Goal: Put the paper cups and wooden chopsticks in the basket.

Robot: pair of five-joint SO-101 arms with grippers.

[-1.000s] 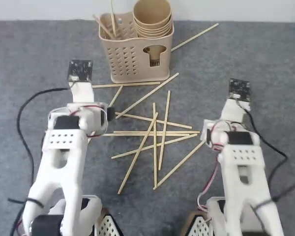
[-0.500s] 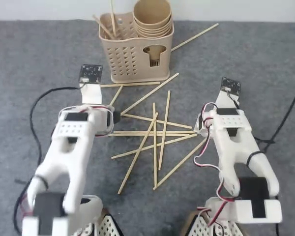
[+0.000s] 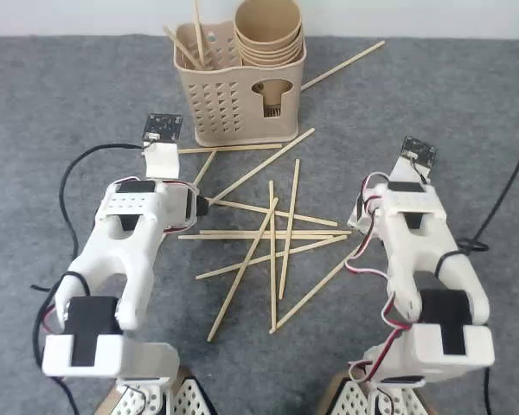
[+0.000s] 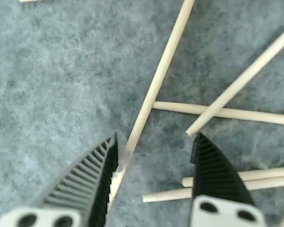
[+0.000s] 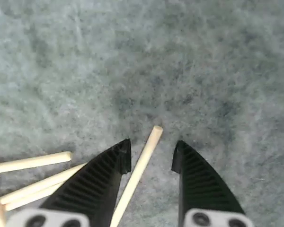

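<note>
– Wooden chopsticks [image 3: 272, 233] are found scattered on the grey tabletop [image 3: 467, 104]. The left jaws are held open astride one stick [image 4: 156, 90], and the right jaws open around another's tip [image 5: 143, 158].
– Noted. Each stick should be centred between the jaws before closing and gripped nearer mid-length, so tilt is limited. And the basket [image 3: 229, 108]?
– The paper cups [image 3: 268, 35] are stacked in one compartment; a few sticks [image 3: 197, 35] are stood in the other.

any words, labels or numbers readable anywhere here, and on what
No text can be read.
The basket, paper cups and wooden chopsticks carry no print.
Any marks on the circuit boards at the arms' wrists are too small to read.
</note>
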